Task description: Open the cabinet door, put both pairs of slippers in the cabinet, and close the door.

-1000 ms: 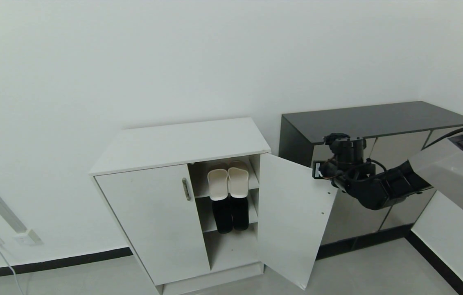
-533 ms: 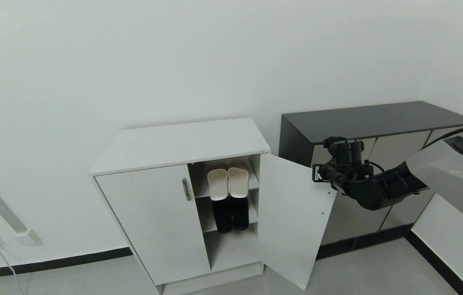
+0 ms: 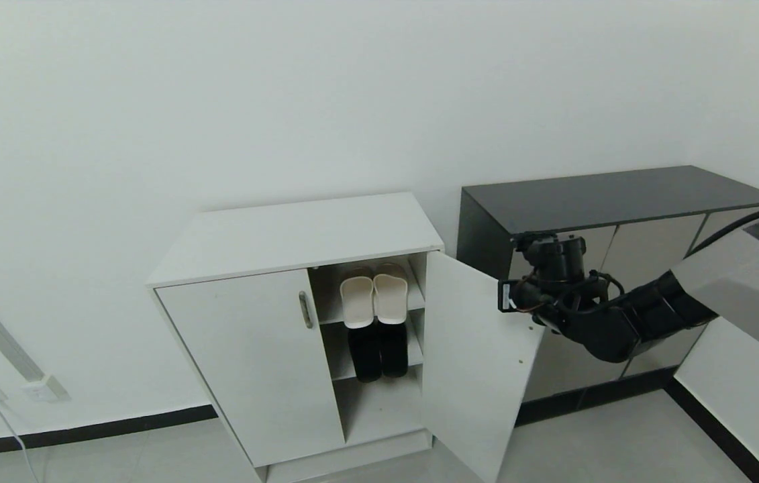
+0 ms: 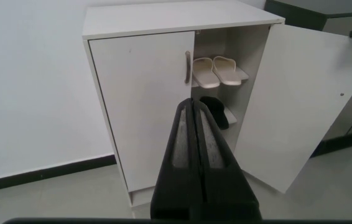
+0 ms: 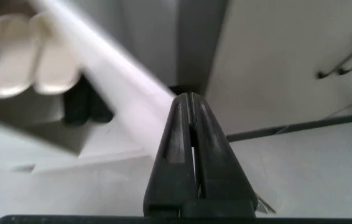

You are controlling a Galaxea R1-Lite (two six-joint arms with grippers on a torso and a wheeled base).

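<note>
- Cabinet: white, set against the wall. The left door is shut; the right door is swung open towards the robot's right.
- White slippers: laid side by side on the upper shelf, inside the open half.
- Black slippers: laid side by side on the shelf directly below.
- Right gripper: positioned at the outer face of the right door, near its upper free corner, between the door and the dark sideboard. The fingers are pressed together and nothing is held. Contact with the door cannot be confirmed.
- Left gripper: held in front of the cabinet, well apart from it. The fingers are pressed together and nothing is gripped.
</note>
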